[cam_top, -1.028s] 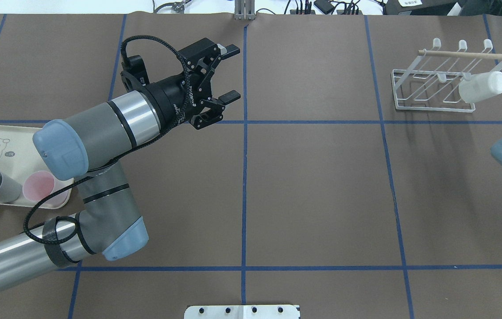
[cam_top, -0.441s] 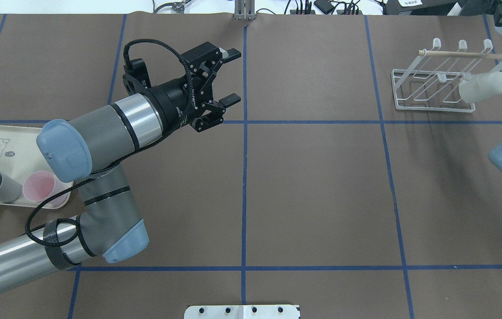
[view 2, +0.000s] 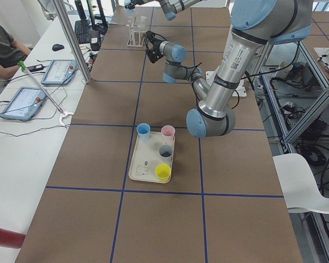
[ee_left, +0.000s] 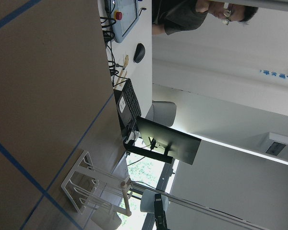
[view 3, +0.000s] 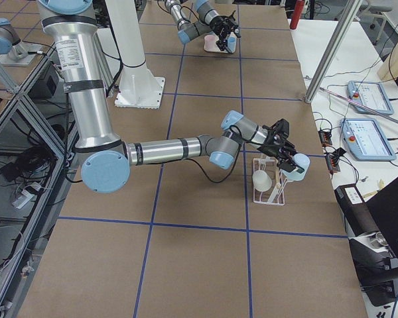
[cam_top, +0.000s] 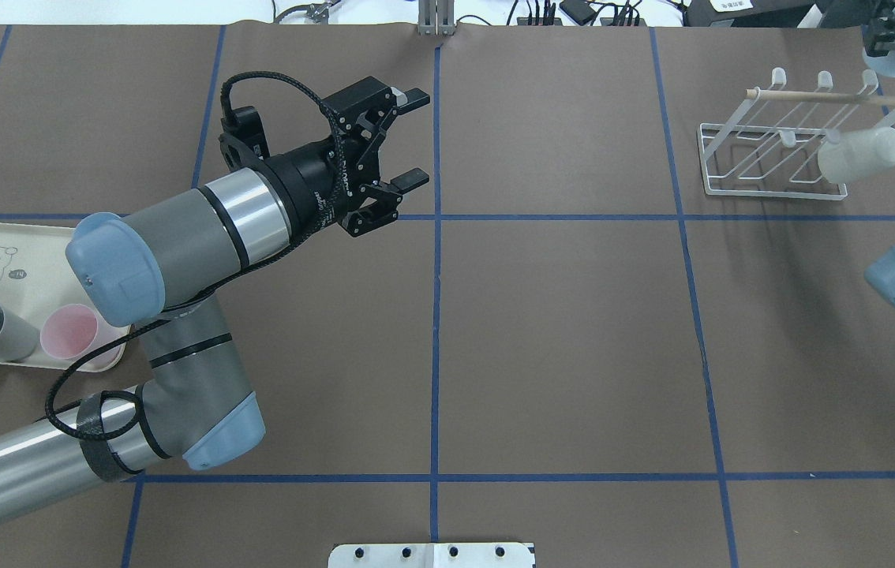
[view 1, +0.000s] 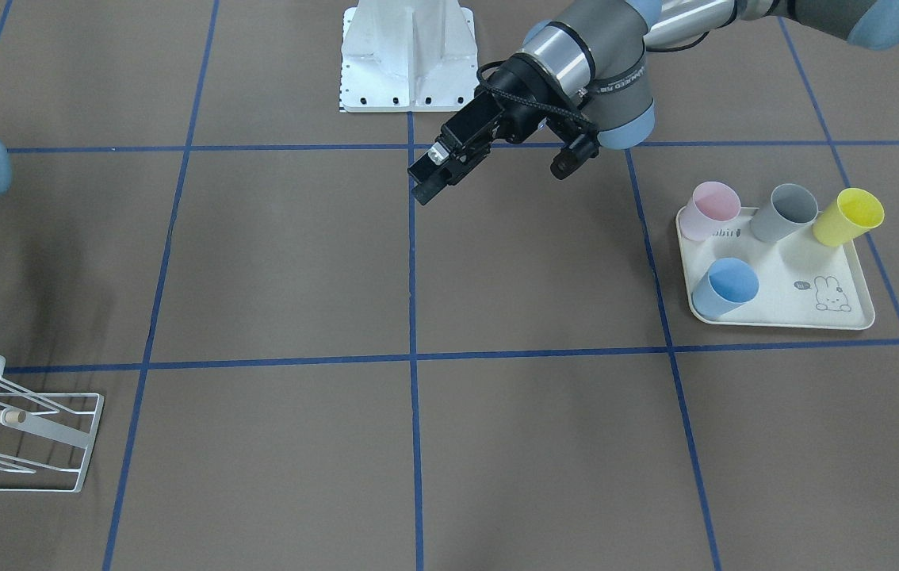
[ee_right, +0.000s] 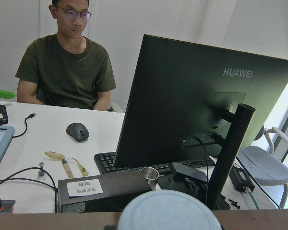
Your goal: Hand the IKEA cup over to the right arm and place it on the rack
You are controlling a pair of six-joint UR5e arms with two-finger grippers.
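Observation:
My right gripper (view 3: 289, 161) is shut on the IKEA cup (view 3: 300, 164), a pale blue one, held in the air just beyond the far right end of the rack (cam_top: 704, 158). In the right wrist view the cup's round base (ee_right: 169, 211) fills the bottom centre. The low white wire rack (view 3: 268, 196) has a wooden rod (cam_top: 810, 95) through it, and a white cup (cam_top: 862, 154) hangs on one prong. My left gripper (cam_top: 416, 138) hovers open and empty near the table's centre line.
A cream tray (view 1: 782, 305) on my left side holds pink (view 1: 715, 208), grey (view 1: 790, 210), yellow (view 1: 850, 214) and blue (view 1: 727, 285) cups. A person (ee_right: 62, 67) sits behind a monitor (ee_right: 197, 105) past the table's far edge.
My right gripper has come into the overhead view's top right corner with the cup, closing on the rack's far end. The left arm has barely shifted.

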